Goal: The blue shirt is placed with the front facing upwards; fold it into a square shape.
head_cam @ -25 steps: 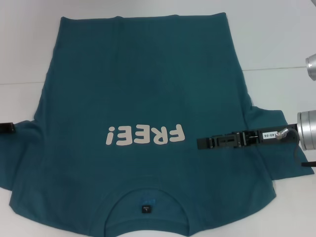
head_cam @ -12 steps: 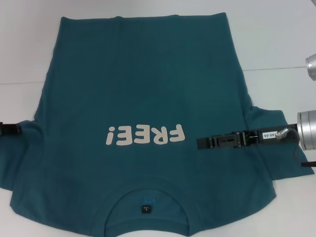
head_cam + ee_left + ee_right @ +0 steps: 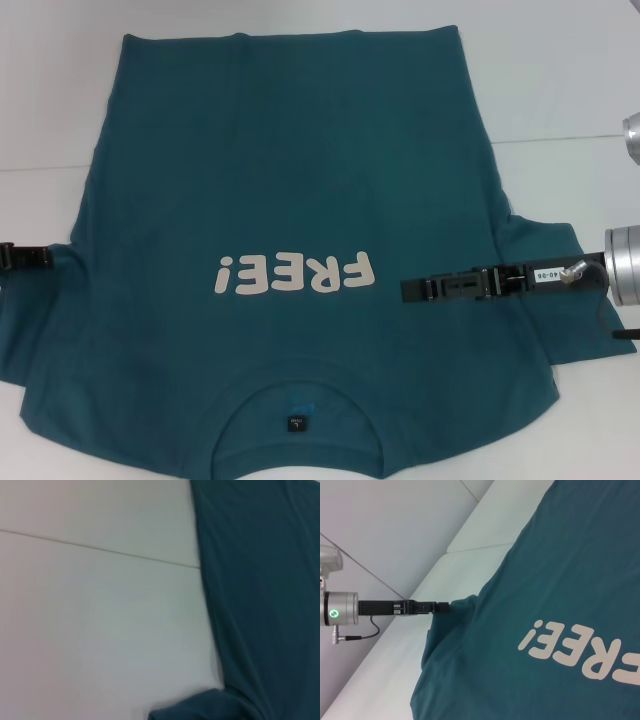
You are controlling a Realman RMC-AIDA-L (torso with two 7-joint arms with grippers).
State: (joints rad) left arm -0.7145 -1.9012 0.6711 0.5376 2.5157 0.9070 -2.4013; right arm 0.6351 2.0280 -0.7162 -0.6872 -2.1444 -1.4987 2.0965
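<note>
The left gripper [image 3: 45, 257], a slim black two-fingered tool, is seen low at the left edge of the head view, its tip meeting the edge of the shirt's left sleeve; in the right wrist view [image 3: 442, 607] the cloth is bunched at that tip, but whether the fingers are spread or pinched on the fabric cannot be told. Just beyond this tip, the large dark teal-blue short-sleeved cotton T-shirt [image 3: 290, 170] is spread flat, front up, on the white table [image 3: 560, 80]. Its cream "FREE!" chest print [image 3: 294, 273] lies between the two grippers, and the small dark neck label [image 3: 295, 425] sits nearer the robot than either tip. The right gripper [image 3: 410, 291], long and black, is laid across the shirt's right sleeve and chest side, its tip just past the print's end; its fingers are open, with no cloth seen lifted.
</note>
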